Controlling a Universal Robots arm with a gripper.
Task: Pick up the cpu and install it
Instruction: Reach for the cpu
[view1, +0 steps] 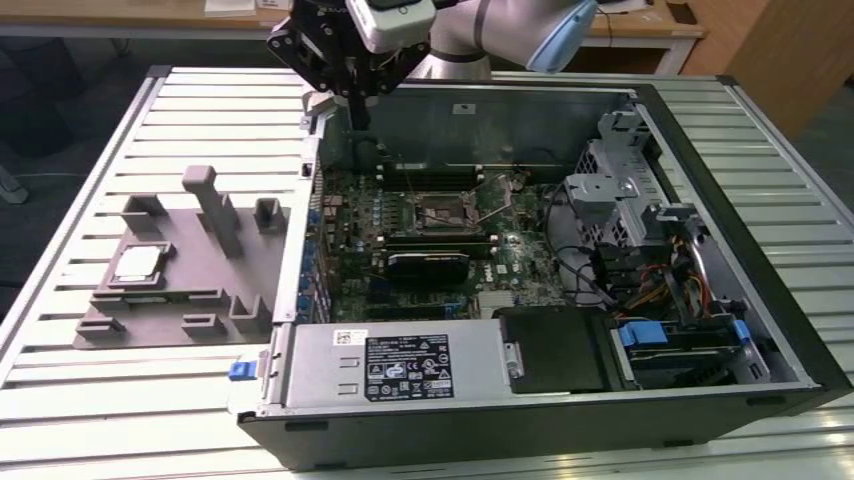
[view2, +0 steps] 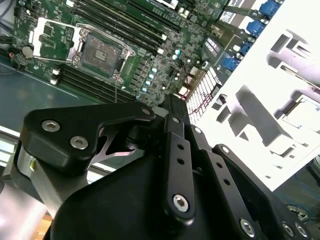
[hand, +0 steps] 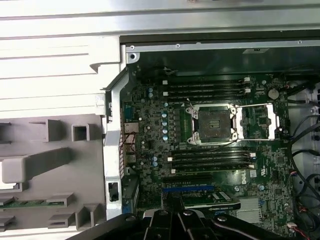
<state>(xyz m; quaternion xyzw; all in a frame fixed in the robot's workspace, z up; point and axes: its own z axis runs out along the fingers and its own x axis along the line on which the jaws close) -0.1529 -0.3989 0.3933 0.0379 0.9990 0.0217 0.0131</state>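
The cpu (view1: 138, 264), a small silver square chip, lies flat on the grey plastic fixture (view1: 187, 290) on the table, at the exterior view's left of the open computer case (view1: 694, 130). It also appears as a bright square, the cpu (view2: 303, 111), in the second wrist view. My gripper (view1: 358, 112) hangs above the case's back left corner, shut and holding nothing, well away from the chip. The motherboard's socket (view1: 446, 209) sits open and bare; both wrist views show the socket (hand: 212, 123) (view2: 102, 50) with its metal plate folded aside.
A grey power supply (view1: 387, 365) fills the case's near side, and a drive cage with cables (view1: 627, 200) stands at the exterior view's right. A black card (view1: 427, 266) lies just in front of the socket. The fixture has upright posts (view1: 203, 195). A slatted metal table (view1: 80, 400) carries everything.
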